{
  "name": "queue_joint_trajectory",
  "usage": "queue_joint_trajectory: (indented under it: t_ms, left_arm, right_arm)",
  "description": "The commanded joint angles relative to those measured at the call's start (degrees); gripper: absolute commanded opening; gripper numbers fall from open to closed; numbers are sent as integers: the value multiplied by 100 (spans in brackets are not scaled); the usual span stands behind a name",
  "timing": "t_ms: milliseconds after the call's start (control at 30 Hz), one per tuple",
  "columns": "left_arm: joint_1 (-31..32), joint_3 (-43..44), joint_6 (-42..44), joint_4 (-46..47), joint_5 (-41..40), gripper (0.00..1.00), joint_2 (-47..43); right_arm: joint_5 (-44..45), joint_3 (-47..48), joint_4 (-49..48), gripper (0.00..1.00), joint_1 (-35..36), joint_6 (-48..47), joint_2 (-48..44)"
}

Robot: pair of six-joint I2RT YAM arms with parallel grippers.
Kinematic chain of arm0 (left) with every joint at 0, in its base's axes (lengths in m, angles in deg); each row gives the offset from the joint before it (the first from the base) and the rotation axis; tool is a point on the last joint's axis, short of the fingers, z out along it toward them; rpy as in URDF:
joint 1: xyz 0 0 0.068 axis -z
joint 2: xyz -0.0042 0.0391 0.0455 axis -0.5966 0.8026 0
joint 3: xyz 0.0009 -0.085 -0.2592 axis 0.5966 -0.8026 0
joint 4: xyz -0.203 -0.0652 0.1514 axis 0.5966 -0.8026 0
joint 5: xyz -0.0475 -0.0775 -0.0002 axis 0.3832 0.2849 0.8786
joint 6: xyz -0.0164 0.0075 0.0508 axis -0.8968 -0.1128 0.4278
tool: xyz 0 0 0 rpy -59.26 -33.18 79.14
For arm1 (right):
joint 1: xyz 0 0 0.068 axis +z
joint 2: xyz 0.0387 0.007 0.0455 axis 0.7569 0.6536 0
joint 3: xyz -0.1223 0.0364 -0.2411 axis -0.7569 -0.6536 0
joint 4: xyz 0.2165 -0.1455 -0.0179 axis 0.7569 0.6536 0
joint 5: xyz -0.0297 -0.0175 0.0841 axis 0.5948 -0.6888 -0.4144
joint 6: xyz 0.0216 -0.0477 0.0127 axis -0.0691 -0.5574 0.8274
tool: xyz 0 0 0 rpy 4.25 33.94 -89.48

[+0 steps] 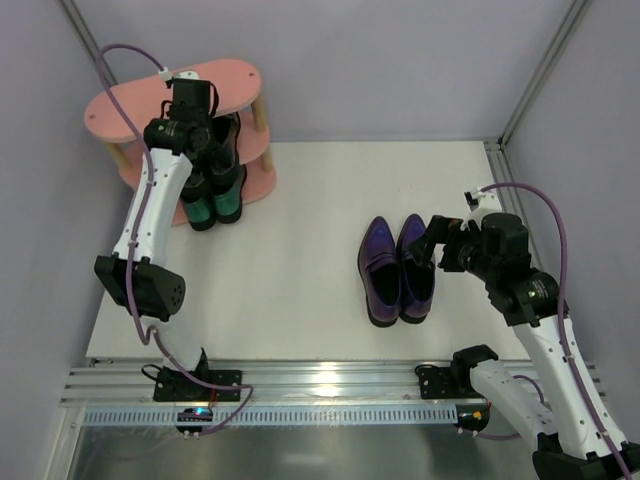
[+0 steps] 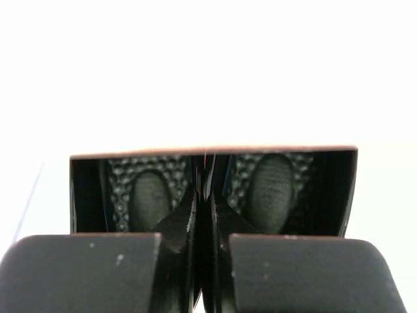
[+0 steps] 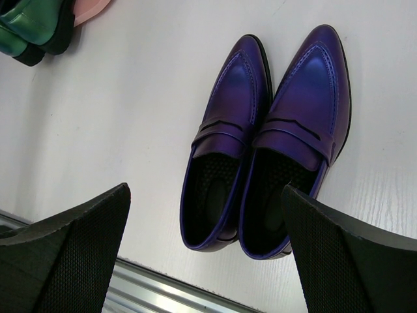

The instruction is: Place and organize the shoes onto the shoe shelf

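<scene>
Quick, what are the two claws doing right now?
Left gripper: closed on the black shoes' inner sides.
Right gripper: open, empty, above the purple shoes.

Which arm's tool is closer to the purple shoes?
Right. The right tool, open, hovers by the glossy purple loafers; the left tool is far off at the pink shelf, pinching black loafers.
</scene>
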Motion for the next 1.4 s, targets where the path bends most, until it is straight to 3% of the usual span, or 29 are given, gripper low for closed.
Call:
queue_joint_trajectory:
  t_ms: [0,400,700,1167,1267,1367]
  left_arm:
    - [-134,697,349,1157,-480,0,-47]
    - [-283,927,657,1315,-735,0,315]
    - [-415,-109,727,2070,-955,0,-28]
    - [-468,-831,613,2871,-1438,0,-450]
    - [-468,-787,578,2713,-1412,11,-354]
    - [-468,-865,490,2686,-1359,13,-336]
  right_arm:
    - [-69,-7,-251,97,26,-59,58]
    - [-52,-121,-268,97,18,-59,-3]
    - [-52,-139,-277,97,26,-50,6]
    - [-43,-130,-304,97,18,-59,85]
    - [-52,-130,-295,97,26,-41,103]
    - [-43,-130,-286,97,26,-41,94]
